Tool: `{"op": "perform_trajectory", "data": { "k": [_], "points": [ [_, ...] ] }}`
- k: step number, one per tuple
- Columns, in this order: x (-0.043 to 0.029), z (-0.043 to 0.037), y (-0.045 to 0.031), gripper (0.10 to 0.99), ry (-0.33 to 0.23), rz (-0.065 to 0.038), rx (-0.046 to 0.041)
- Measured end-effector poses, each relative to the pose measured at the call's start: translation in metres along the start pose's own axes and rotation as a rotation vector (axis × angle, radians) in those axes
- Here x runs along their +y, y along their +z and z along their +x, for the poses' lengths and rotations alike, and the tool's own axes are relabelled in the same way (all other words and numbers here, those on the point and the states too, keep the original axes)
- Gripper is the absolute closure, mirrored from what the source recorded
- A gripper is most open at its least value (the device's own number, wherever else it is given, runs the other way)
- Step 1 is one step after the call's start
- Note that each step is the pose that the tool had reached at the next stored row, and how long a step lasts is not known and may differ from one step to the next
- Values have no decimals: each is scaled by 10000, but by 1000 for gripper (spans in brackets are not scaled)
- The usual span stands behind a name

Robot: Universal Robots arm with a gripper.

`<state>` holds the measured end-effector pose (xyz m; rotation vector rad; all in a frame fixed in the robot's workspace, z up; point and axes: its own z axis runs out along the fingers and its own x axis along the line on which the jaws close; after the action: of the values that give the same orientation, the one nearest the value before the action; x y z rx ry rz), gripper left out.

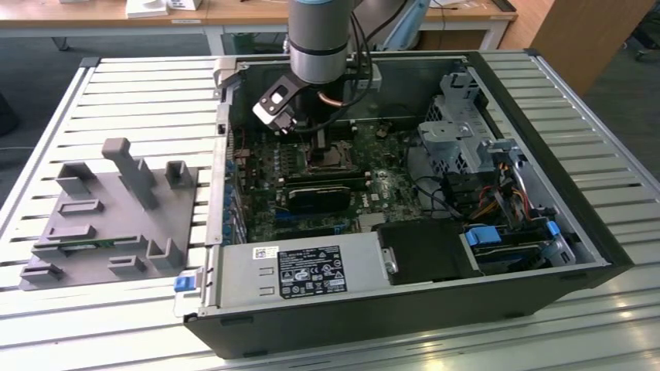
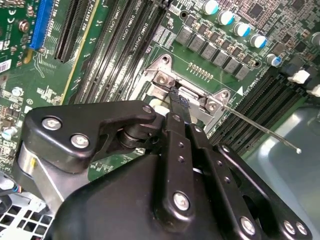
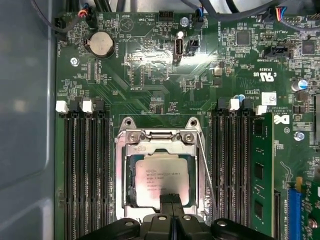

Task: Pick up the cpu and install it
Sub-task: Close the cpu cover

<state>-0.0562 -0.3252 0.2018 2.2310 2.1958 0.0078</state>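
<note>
The computer case (image 1: 433, 313) lies open on its side, and the green motherboard (image 3: 150, 85) covers its floor. Towards the far side of the board, at the exterior view's left, a silver metal socket frame (image 3: 121, 175) sits between two banks of black memory slots (image 3: 85, 165). The cpu (image 3: 162, 177) lies flat inside that frame. It is a small square chip with a dull silver-grey metal top, faint dark print and a thin green edge.

The pincer (image 3: 170, 199) hangs right over the cpu's near edge. Its two black fingertips are pressed together with nothing seen between them. They cover that edge, so I cannot tell whether they touch the chip. In the second wrist view the pincer's black body blocks most of the socket, leaving one end of the frame and a thin wire lever (image 2: 260, 129) in sight. In the exterior view the arm (image 1: 318, 46) hides the far part of the socket.

The case rests on a bench (image 1: 134, 100) of pale metal slats. A grey plastic rack (image 1: 103, 224) stands beside it on the exterior view's left. A grey power supply box (image 1: 299, 270) with a black label fills the case's near corner. Beyond are grey carpet (image 1: 103, 42) and another bench with a pale wood top (image 1: 247, 15).
</note>
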Motion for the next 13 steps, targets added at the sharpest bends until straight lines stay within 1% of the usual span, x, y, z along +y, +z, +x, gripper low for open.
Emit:
{"op": "perform_trajectory", "data": {
  "k": [5, 10, 13],
  "points": [
    [2, -1, 26, 980, 1, 6, -9],
    [56, 4, 39, 980, 2, 3, 0],
    [61, 7, 26, 980, 0, -3, 16]
  ]
}}
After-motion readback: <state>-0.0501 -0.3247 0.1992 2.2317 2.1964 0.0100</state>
